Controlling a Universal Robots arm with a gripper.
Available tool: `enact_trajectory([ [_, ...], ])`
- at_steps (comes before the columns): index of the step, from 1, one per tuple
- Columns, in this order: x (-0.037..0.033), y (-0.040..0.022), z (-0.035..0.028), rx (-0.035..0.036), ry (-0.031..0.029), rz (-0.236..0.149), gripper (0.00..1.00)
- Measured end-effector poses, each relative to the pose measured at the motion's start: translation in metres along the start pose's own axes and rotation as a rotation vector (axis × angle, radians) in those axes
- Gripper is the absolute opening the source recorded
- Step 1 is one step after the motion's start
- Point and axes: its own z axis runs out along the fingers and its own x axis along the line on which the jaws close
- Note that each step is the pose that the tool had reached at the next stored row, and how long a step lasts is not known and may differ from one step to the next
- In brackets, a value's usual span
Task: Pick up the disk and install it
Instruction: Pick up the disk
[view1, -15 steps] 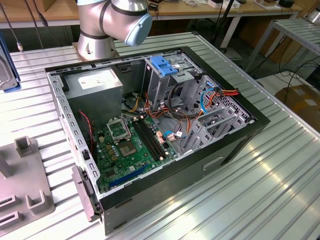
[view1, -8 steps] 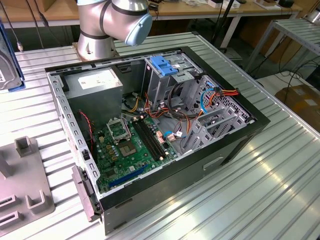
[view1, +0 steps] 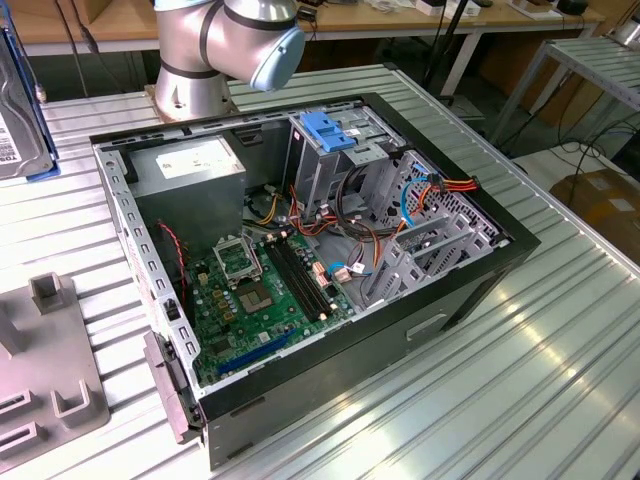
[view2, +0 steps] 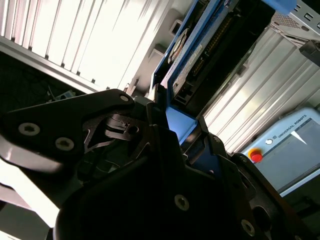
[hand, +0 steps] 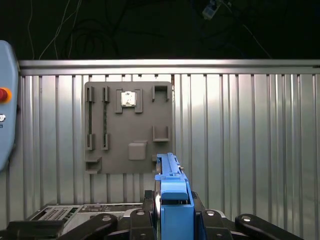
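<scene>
Ribbed metal tabletop (view1: 540, 380): open computer case (view1: 300, 250) at centre, grey fixture plate (view1: 50, 370) by the exterior view's left edge | we read gripper (hand: 174, 212) clamped on disk (hand: 172, 182), blue frame.

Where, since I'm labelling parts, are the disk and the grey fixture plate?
the disk (hand: 173, 210), first wrist view, on its blue frame.
the grey fixture plate (hand: 120, 132), first wrist view, on a bare flat part.
</scene>
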Motion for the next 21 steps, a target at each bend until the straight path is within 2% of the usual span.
enact_trajectory([
  [9, -0.0002, -0.0103, -0.0002, 0.0, 0.0, 0.0, 0.37],
  [21, -0.0004, -0.0194, -0.0004, 0.0, 0.0, 0.0, 0.37],
])
